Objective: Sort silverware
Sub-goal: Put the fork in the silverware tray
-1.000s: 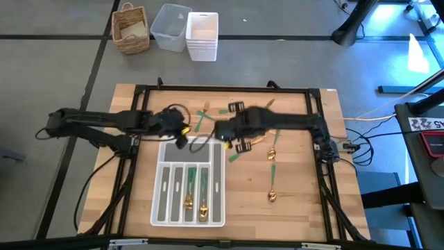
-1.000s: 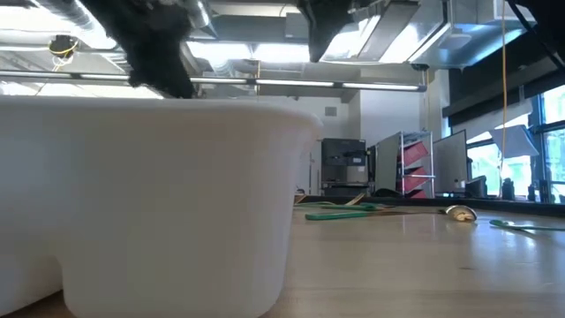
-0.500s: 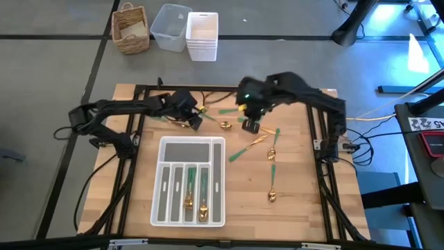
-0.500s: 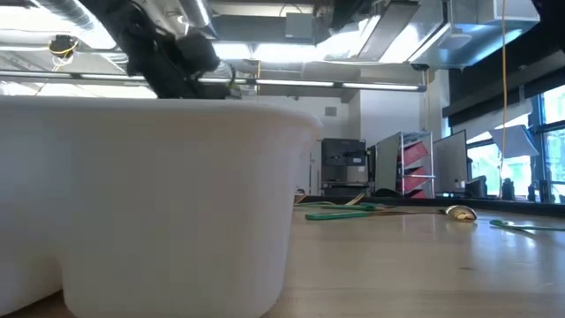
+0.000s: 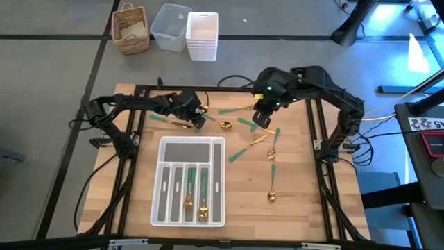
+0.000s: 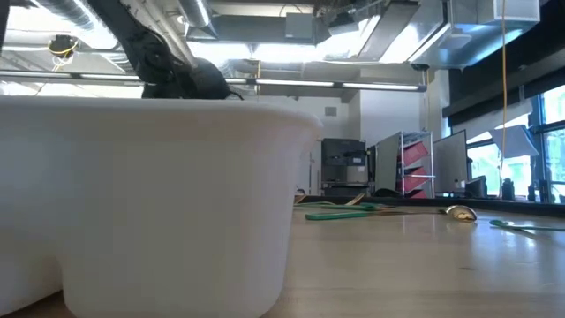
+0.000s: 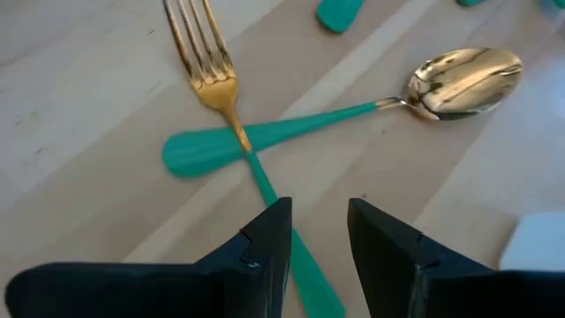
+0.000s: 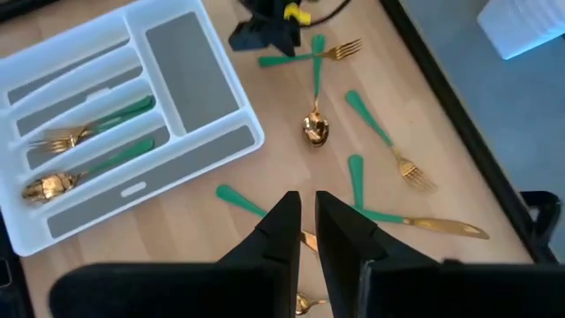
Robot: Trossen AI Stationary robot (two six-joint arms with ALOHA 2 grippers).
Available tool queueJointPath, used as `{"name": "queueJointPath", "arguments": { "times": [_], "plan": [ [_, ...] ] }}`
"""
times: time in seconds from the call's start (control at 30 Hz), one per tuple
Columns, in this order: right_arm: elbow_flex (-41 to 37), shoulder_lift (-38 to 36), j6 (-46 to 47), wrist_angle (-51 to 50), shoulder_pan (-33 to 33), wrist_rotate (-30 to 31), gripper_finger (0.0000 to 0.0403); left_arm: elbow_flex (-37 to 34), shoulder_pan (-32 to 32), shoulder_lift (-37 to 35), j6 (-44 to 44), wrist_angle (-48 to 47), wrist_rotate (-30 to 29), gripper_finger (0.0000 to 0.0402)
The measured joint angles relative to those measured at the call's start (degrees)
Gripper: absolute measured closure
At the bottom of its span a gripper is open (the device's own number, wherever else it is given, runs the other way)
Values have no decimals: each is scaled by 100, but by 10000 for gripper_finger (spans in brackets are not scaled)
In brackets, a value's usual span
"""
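A white organizer tray (image 5: 189, 182) lies near the table's front edge with a fork (image 8: 88, 128) and a spoon (image 8: 79, 177) in its slots. Its wall (image 6: 159, 194) fills the left half of the low view. Loose silverware with green handles lies beyond it. A fork (image 7: 205, 62) crosses a spoon (image 7: 459, 78) there. My left gripper (image 7: 318, 256) hangs low over this fork, open, one finger on either side of its green handle (image 7: 305, 265). Whether a finger touches the handle, I cannot tell. My right gripper (image 8: 307, 221) is shut with nothing in it, high above the loose pieces (image 5: 262, 119).
More silverware lies on the right half: a fork (image 8: 388, 146), a knife (image 8: 415, 221), spoons (image 5: 272, 184). Black frame rails (image 5: 222, 89) run round the table. A wicker basket (image 5: 130, 28), a clear bin (image 5: 170, 26) and a white stack (image 5: 202, 36) stand on the floor beyond the far edge.
My left gripper has gone from above the tray's far end toward the table's far edge and down, and now stands over the crossed fork and spoon. My right gripper has risen and drawn away from the tray toward the far right, rolling as it went. No silverware has moved.
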Motion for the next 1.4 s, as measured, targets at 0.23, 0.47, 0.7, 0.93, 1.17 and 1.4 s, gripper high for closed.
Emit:
{"name": "queueJointPath", "arguments": {
  "times": [0.23,0.47,0.7,0.93,1.17,1.4],
  "plan": [
    [0,-336,30,0,2,17,363,682,-1,558,101,-261,-85,295],
    [0,-554,186,0,2,21,363,1370,-2,886,237,-1504,-531,295],
    [0,-564,147,0,4,23,363,1418,-2,952,81,-1539,-587,295],
    [0,-561,122,0,4,21,363,1429,-2,1383,0,-1500,-655,295],
    [0,-559,103,2,4,17,363,1436,-2,1466,-176,-1345,-793,295],
    [0,-559,100,1,4,16,363,1456,-22,1479,128,-1419,-1233,297]
  ]
}}
